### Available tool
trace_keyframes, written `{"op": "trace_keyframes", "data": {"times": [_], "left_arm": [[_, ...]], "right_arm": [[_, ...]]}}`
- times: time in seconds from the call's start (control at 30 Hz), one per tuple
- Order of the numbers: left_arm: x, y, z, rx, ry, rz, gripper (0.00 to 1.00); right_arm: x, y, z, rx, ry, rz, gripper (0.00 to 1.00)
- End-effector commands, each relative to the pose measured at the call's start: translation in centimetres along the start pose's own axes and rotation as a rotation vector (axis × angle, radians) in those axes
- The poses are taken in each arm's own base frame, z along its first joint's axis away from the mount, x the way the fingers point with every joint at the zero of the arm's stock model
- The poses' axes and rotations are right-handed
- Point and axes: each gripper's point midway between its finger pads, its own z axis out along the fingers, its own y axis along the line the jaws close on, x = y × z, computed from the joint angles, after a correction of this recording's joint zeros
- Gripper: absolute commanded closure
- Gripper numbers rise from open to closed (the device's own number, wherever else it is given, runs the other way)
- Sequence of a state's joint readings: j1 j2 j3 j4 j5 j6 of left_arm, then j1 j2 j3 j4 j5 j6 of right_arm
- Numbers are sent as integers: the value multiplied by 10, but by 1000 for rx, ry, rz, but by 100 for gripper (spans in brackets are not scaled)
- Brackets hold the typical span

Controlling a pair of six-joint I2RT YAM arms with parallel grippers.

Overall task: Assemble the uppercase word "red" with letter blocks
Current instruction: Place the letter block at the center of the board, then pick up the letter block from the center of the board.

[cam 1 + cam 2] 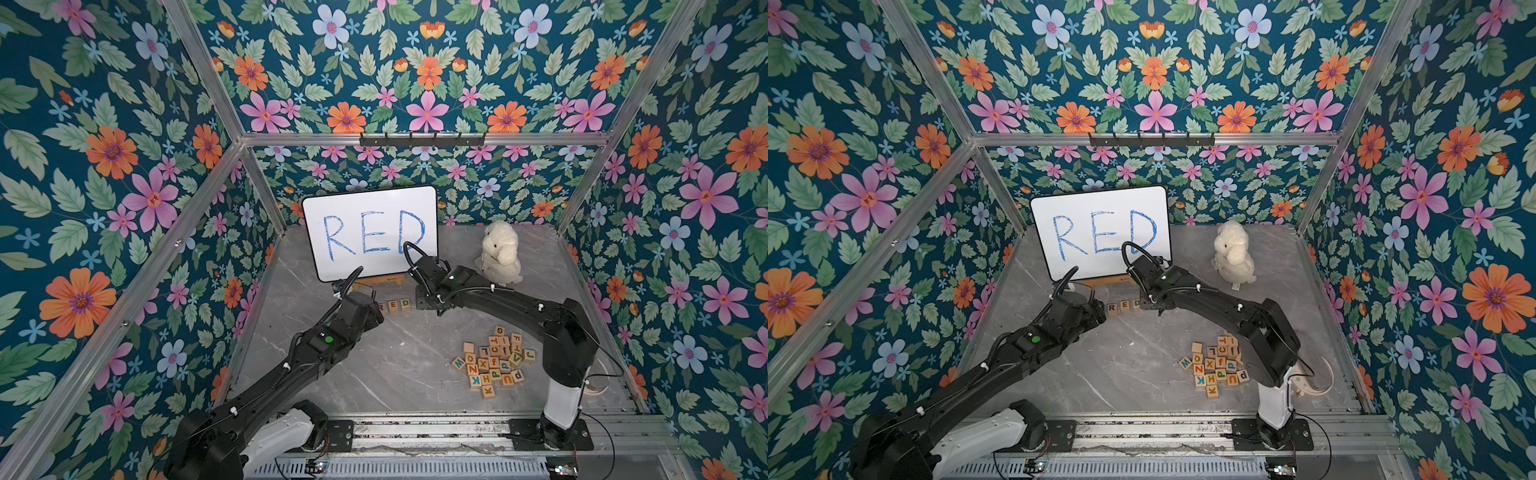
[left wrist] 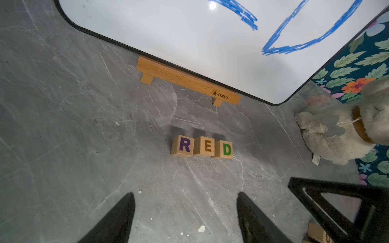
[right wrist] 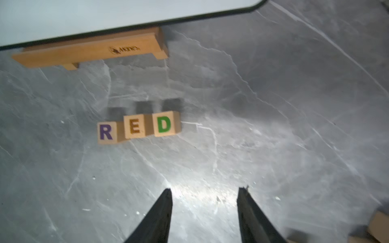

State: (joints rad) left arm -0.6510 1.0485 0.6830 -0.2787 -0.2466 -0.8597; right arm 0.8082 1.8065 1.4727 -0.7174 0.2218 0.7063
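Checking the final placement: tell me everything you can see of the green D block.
The D block is a small light-wood cube with a green capital D on its visible face. It rests flat on the grey marbled table, slightly staggered against the E block, which separates it from the R block. Nothing else touches it.

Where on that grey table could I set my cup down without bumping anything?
Most room: the table centre, bordered by the RED block row, the left arm and the loose block pile. Also bare: the strip beside the whiteboard, along the wall. Crowded: around the row, under the right arm, and the pile.
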Motion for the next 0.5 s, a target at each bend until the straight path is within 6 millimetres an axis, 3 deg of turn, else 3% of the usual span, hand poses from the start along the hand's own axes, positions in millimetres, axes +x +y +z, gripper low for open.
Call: {"op": "trace_keyframes", "data": {"times": [0.0,0.07,0.17,0.47], "left_arm": [[2,-15,4,55,22,12,23],[6,-19,9,64,44,15,23],[10,-23,15,77,61,15,23],[13,-35,21,99,90,31,23]], "right_arm": [[22,-40,-7,81,43,82,48],[42,-65,-6,107,104,146,48],[59,-88,-14,88,133,220,47],[106,-103,2,126,318,235,49]]}}
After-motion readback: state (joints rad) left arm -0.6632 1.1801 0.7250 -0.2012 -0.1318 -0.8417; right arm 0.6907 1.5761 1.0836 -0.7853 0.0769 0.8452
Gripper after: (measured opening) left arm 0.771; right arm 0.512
